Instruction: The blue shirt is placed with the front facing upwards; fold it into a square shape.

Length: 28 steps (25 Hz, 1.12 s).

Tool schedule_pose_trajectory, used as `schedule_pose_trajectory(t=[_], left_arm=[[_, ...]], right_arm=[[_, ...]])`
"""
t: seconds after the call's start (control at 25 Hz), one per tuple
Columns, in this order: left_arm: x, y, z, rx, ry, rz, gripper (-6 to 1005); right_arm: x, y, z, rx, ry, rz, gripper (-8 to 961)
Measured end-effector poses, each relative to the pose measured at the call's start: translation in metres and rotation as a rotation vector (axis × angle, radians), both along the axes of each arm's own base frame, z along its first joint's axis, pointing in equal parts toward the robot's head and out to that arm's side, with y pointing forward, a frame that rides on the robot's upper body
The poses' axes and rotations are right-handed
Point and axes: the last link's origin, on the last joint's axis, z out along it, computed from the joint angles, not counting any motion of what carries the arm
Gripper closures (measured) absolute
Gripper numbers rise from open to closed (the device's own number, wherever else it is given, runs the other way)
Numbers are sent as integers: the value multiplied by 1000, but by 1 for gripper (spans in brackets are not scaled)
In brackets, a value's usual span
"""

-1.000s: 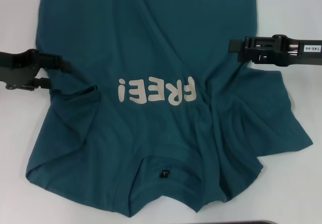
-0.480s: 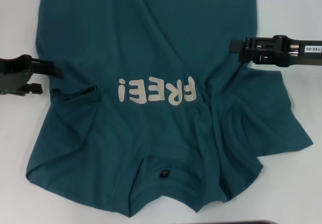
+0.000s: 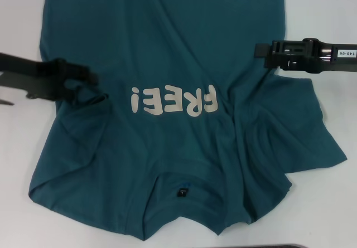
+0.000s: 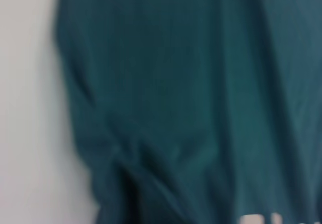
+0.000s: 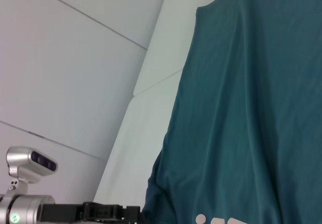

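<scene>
Your blue shirt [image 3: 167, 92] lies front up on the white worktop [image 3: 334, 14], filling the middle of the head frame, its cream lettering [image 3: 173, 101] reading upside down and the collar at the lower centre. The left sleeve area is bunched. Your left pincer [image 3: 83, 81] sits at mid-left, over the shirt's edge; it is blurred and open. Your right pincer [image 3: 262, 52] sits at upper right, at the shirt's right edge; its opening cannot be told.
</scene>
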Motion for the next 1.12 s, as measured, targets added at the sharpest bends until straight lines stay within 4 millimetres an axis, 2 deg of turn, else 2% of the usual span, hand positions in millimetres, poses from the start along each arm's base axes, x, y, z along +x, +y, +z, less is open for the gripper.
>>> schedule_pose_trajectory(t=[0.32,0.4,0.68,0.8,0.88,1.04,1.12], left_arm=[[35,13,-4,54,-180,-133,231],[33,13,-1,61,-182,-127,231],[-1,-1,18,78,-117,-8,230],[-9,-5,16,66,-84,18,230],[-8,-5,12,61,-80,18,230],[8,0,-3,26,-79,-32,231],[11,1,-4,7,-65,-47,231]], right_arm=[[0,0,0,1,1,0,153],[0,0,0,1,1,0,154],[0,0,0,1,-1,0,158],[0,0,0,2,-1,-1,160],[0,0,0,2,0,-1,161],[0,1,0,2,-1,0,163],[0,0,0,1,-1,0,164]])
